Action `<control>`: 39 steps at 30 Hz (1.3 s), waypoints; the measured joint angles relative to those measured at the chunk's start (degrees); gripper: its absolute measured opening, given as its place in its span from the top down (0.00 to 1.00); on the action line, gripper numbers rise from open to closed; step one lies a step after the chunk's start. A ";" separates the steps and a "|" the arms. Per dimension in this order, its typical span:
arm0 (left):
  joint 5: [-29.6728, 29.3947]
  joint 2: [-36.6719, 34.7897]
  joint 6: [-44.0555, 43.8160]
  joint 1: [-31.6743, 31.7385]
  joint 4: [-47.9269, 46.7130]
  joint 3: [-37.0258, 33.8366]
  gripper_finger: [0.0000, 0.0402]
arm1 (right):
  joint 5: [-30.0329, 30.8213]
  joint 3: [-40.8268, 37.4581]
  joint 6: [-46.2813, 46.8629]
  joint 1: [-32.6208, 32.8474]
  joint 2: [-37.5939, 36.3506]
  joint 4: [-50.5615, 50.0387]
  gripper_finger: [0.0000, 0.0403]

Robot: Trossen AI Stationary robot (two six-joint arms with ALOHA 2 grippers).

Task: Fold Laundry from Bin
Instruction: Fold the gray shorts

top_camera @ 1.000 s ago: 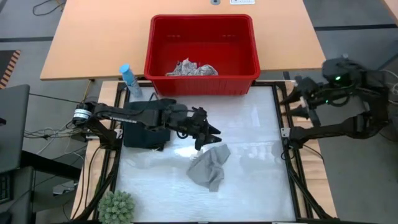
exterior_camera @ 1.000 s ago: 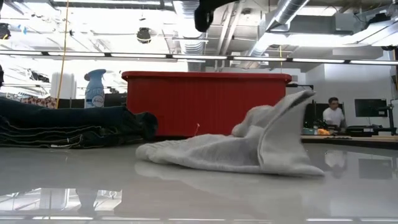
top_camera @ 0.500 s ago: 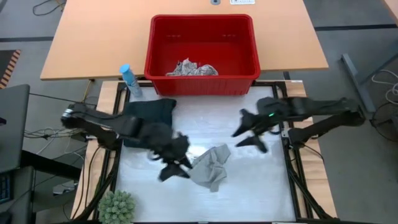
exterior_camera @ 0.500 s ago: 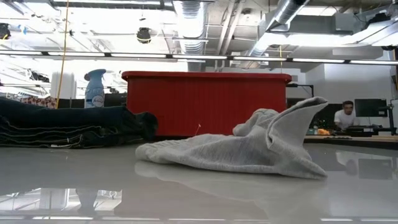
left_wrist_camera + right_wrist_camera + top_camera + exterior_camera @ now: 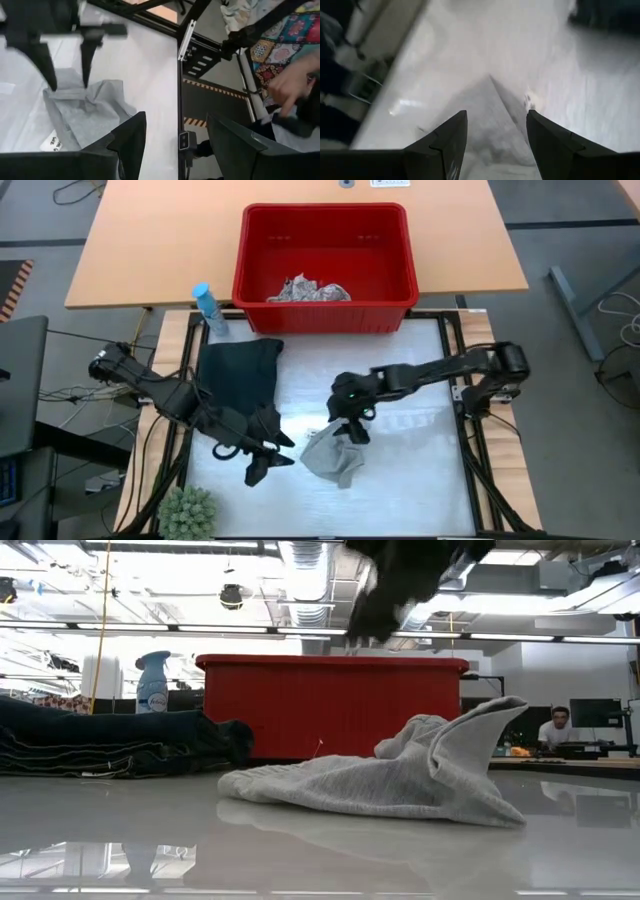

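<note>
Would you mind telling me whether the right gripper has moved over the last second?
Yes. In the high view the right gripper has swung in from beyond the table's right edge, and it now hangs open over the grey cloth, below the red bin.

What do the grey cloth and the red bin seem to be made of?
The grey cloth looks like soft matte knit or fleece fabric: it slumps in rounded folds, and one corner stands up. The red bin looks like moulded rigid plastic with a slight sheen: it has smooth sloped walls, an even colour and a crisp rim.
</note>
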 joint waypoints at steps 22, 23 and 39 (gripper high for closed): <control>-16.77 0.85 -44.69 -0.23 22.81 -37.05 0.51 | 1.82 0.02 -11.27 -3.70 0.84 -0.86 0.44; -16.03 1.15 -45.33 -0.22 22.60 -37.41 0.51 | 1.87 0.02 -11.05 -4.17 0.00 -0.92 0.44; -10.49 26.88 -40.08 1.78 2.70 -14.62 0.51 | 1.90 0.00 -7.15 -9.73 -9.70 -3.75 0.44</control>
